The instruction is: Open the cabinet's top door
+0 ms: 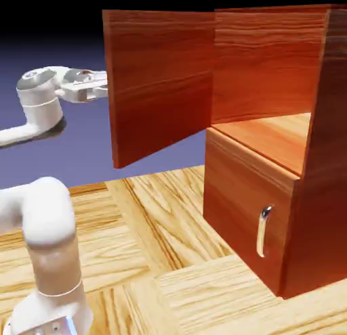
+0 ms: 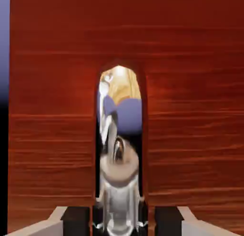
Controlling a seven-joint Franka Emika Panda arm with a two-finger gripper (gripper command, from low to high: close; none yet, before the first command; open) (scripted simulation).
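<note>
A: Found the door (image 1: 159, 83) where?

B: Saw it swung well out from the cabinet (image 1: 325, 158), free edge toward the exterior view's left, hinged edge against the cabinet front. Left the top compartment bare to view. Judged the task all but finished.

A: And the gripper (image 1: 91, 86)?

B: Glimpsed it in the exterior view just behind the door's free edge, partly hidden by the wood. Read it better from the hand view: gripper (image 2: 119, 221) clamped around the handle (image 2: 116, 154), dark fingertips (image 2: 76, 221) close on either side of the silver bar, wood grain filling everything behind.

A: Made what of the door's handling?

B: Took it for a stiff, flat panel with no give, free to turn on its hinge and nothing else. Guessed some weight in it, though not much resistance once swinging. Would have favoured pulling along the arc, never straight back, to spare the hinge and the grip.

A: And the hold?

B: Thought the handle the only sensible place. Looked polished and mirror-smooth, so probably slippery; judged a squeeze across the bar near its middle safest, with the hand square to the panel. Feared sliding along the curve otherwise.

A: Noticed anything else?

B: Only the lower panel (image 1: 247, 205), shut, with a small handle (image 1: 263, 231), untouched and well apart from the gripper.
</note>
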